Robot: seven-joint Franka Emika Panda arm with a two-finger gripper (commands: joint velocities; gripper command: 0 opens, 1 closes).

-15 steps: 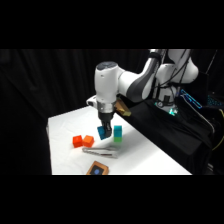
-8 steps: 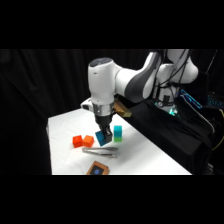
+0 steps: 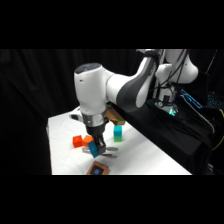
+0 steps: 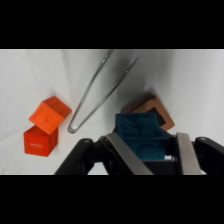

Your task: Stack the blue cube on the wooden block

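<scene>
The blue cube [image 3: 93, 149] hangs tilted well above the table, with my gripper [image 3: 98, 147] shut on it. The wrist view shows the blue cube [image 4: 141, 137] clamped between the two fingers [image 4: 122, 155] of the gripper [image 4: 152, 158]. The wooden block [image 3: 97, 170] lies flat near the table's front edge, a little below and in front of the held cube. Its brown side and top corner [image 4: 153, 109] stick out from behind the cube in the wrist view, the rest being hidden.
Two orange-red cubes [image 3: 80, 141] [image 4: 49, 114] sit close together left of the gripper. A taller teal-green block [image 3: 118, 132] stands to the right. Metal tongs [image 4: 96, 91] lie on the white table [image 3: 145, 155] between them.
The arm has carried the blue cube forward, from near the teal-green block toward the wooden block. The gripper stays shut on it.
</scene>
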